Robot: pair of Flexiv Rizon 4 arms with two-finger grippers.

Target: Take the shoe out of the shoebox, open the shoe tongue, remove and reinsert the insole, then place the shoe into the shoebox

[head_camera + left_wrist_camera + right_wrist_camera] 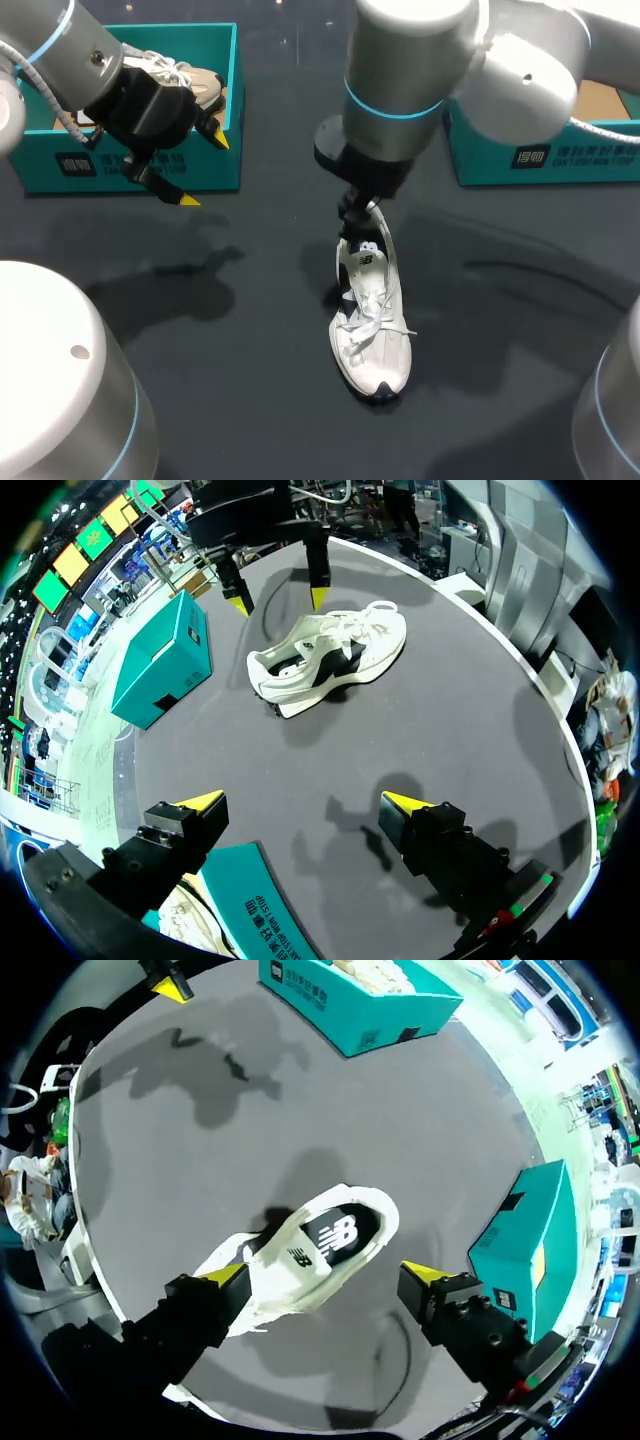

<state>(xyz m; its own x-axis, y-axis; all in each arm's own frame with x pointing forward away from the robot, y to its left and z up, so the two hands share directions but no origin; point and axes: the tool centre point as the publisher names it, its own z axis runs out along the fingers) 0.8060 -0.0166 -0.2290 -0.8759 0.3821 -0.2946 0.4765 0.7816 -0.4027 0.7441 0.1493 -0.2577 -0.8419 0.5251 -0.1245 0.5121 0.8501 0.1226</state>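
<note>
One shoe out, tongue next
The white shoe (371, 325) lay on the dark bench (250, 330). The right claw (325, 1275) hung spread apart over its heel end, and would do best to pinch the tongue softly. The left claw (203, 169) was apart and empty by the teal shoebox (130, 165).

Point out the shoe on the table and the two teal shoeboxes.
shoe (368, 320): head view, on its laces.
left shoebox (212, 165): head view, on its front wall.
right shoebox (485, 155): head view, on its front wall.
</note>
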